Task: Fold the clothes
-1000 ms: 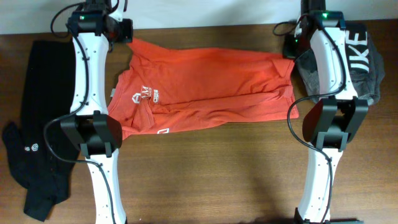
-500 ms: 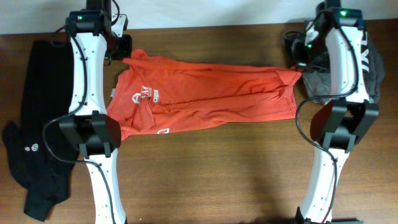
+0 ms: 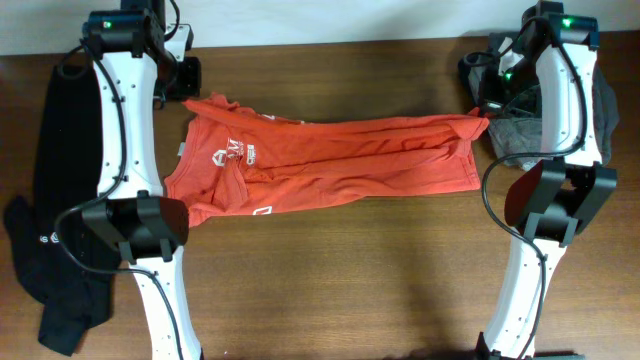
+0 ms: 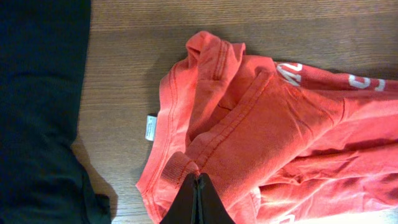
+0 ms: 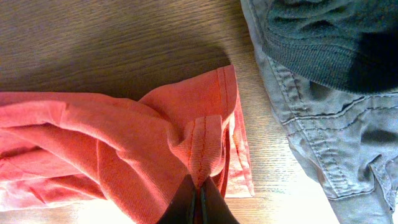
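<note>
The orange-red T-shirt [image 3: 340, 165] lies on the table [image 3: 350, 270] with its long axis running 9 to 3 o'clock, the left gripper [image 4: 198, 183] jaws clamped on its collar-end fabric at 10 o'clock and the right gripper [image 5: 199, 186] jaws clamped on its hem corner at 2 o'clock.

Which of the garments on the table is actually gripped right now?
The orange-red T-shirt: left gripper and right gripper each pinch one end. The black garment on the left and the grey pile on the right lie ungripped.
</note>
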